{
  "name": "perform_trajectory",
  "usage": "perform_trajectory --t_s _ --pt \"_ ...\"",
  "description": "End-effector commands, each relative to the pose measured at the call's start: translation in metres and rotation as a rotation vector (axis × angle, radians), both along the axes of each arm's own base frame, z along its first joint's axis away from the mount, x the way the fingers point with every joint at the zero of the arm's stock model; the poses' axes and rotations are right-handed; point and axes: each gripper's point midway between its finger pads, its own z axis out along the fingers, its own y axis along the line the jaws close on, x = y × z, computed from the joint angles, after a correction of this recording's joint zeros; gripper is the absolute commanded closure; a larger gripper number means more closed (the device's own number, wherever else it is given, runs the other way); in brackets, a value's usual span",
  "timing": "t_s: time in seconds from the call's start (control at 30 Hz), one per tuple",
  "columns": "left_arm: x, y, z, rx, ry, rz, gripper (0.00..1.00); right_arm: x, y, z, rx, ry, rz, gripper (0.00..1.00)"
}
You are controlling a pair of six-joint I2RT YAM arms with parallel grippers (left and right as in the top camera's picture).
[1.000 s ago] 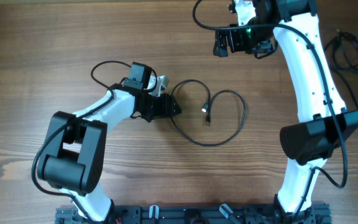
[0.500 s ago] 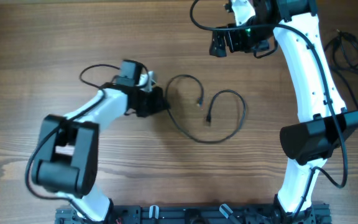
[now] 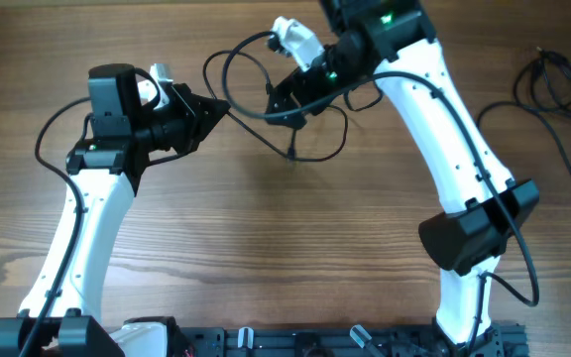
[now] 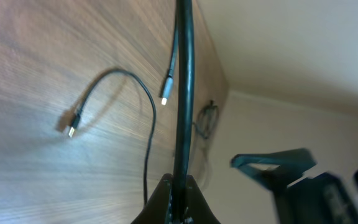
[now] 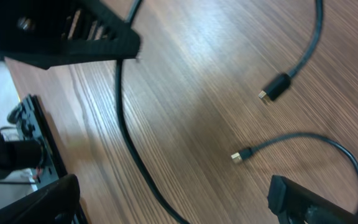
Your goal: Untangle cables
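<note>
Two cables (image 4: 184,93), partly under right gripper (image 3: 287,99)

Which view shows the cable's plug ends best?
Right wrist: both cable plug ends sit close and sharp. Left wrist shows them smaller and farther off. Overhead catches one tiny tip at most.

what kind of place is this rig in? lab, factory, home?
Probably a robotics lab bench: a left arm and right arm based at a black rail along the edge of a wood-grain table, working a loose cable.
</note>
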Motion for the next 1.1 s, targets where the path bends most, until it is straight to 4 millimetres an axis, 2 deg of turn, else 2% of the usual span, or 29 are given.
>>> perform_trajectory --t_s 0.0,0.07,0.13,0.2,0.33,0.4,0.53,0.6,0.7,0.73,0.8,0.87,0.93,0.97,1.0,1.07 --pt "-0.006 0.000 0.022 -0.171 0.100 0.038 0.95 -0.004 0.016 -0.019 0.002 0.001 0.106 0.08" --pt "-0.007 0.007 0.026 -0.225 0.130 0.051 0.92 -0.005 0.020 -0.030 -0.004 0.030 0.113 0.14" --pt "-0.005 0.014 0.026 -0.237 0.143 0.077 0.90 -0.009 0.024 -0.030 0.019 0.042 0.134 0.14" --pt "-0.005 0.014 0.026 -0.280 0.201 0.113 0.90 -0.011 0.025 -0.030 0.021 0.046 0.136 0.17" --pt "-0.009 0.010 0.030 -0.374 0.309 0.142 0.92 -0.011 0.032 -0.031 0.041 0.045 0.152 0.17" --pt "-0.010 0.009 0.031 -0.384 0.317 0.137 0.96 -0.014 0.039 -0.040 0.035 0.063 0.168 0.17" --pt "-0.010 0.010 0.030 -0.395 0.335 0.151 0.96 -0.022 0.048 -0.055 0.016 0.099 0.191 0.17" --pt "-0.009 0.011 0.029 -0.391 0.334 0.159 0.96 -0.022 0.049 -0.056 0.012 0.095 0.192 0.28" --pt "-0.001 0.020 0.022 -0.313 0.275 0.200 0.96 -0.021 0.046 -0.057 0.000 0.115 0.158 0.60" --pt "0.003 0.025 0.018 -0.256 0.233 0.215 0.96 -0.021 0.046 -0.056 0.000 0.116 0.156 0.67" --pt "0.009 0.040 0.006 -0.140 0.176 0.262 0.91 -0.013 0.036 -0.059 -0.040 0.126 0.084 0.94" --pt "0.011 0.055 -0.008 -0.012 0.150 0.308 0.84 0.000 0.020 -0.061 -0.113 0.116 -0.034 0.96" --pt "0.009 0.066 -0.020 0.061 0.172 0.349 0.62 0.010 0.005 -0.044 -0.114 0.081 -0.098 0.96" --pt "0.007 0.071 -0.025 0.085 0.190 0.372 0.50 0.015 -0.003 -0.025 -0.087 0.057 -0.145 0.96" --pt "0.005 0.074 -0.029 0.101 0.208 0.388 0.43 0.022 -0.014 -0.003 -0.057 0.024 -0.202 0.96" --pt "0.002 0.081 -0.036 0.154 0.217 0.403 0.43 0.037 -0.044 0.036 -0.028 -0.046 -0.356 0.96"
